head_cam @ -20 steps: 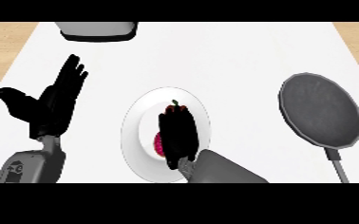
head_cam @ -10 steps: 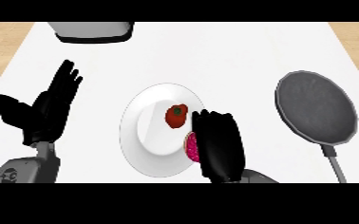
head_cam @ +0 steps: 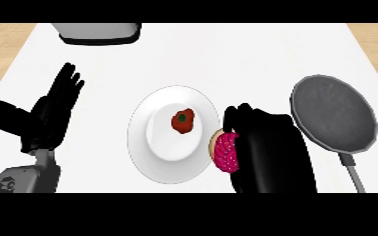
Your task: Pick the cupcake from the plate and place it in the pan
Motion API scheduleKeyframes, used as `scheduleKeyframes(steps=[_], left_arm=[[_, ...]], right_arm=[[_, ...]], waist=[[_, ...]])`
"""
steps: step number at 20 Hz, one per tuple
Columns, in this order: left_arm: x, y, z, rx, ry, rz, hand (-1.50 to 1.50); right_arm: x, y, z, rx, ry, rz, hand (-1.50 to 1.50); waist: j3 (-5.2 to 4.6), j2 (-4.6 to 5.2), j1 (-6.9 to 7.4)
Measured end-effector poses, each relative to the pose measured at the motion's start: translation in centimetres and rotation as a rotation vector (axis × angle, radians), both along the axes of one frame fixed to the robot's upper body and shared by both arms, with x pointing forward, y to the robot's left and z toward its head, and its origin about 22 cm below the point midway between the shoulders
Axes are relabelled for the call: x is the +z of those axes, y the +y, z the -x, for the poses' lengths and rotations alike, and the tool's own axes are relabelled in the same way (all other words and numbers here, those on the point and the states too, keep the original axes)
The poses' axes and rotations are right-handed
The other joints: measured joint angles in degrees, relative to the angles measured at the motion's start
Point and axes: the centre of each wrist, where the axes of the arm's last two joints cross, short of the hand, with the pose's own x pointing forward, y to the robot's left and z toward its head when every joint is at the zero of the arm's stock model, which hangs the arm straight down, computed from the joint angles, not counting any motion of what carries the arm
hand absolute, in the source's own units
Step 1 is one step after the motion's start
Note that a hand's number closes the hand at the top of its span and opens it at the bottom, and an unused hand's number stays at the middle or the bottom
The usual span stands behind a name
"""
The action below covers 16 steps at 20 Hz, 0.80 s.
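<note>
A pink-frosted cupcake with a tan base hangs at the right rim of the white plate, partly past its edge. My right hand is curled against the cupcake's right side and hides only that part of it. The dark grey round pan lies to the right of that hand, its handle pointing toward the lower edge. My left hand rests open at the far left, fingers up, away from the plate.
A small red fruit-like item with a dark spot sits in the middle of the plate. A grey appliance stands at the back left of the white counter. Wooden strips show at the counter's far corners.
My right hand has moved from over the plate's middle to its right rim, taking the cupcake along and uncovering the red item. The left hand has barely moved.
</note>
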Motion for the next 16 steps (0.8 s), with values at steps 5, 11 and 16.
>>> scheduleKeyframes(steps=[5,11,16], left_arm=[[-0.1,-0.5,-0.2,-0.003,0.001,0.001,0.00],[0.7,-0.6,-0.6,-0.004,-0.007,0.001,0.00],[1.2,-1.1,-0.9,-0.010,-0.007,0.000,0.00]], right_arm=[[2.0,-3.1,-0.9,-0.096,-0.034,-0.038,1.50],[3.0,-8.1,-2.8,-0.239,-0.052,-0.074,1.50],[2.8,-13.4,-5.2,-0.316,-0.068,-0.132,1.50]], waist=[[0.04,0.20,0.17],[0.08,0.34,0.41],[0.11,0.43,0.59]])
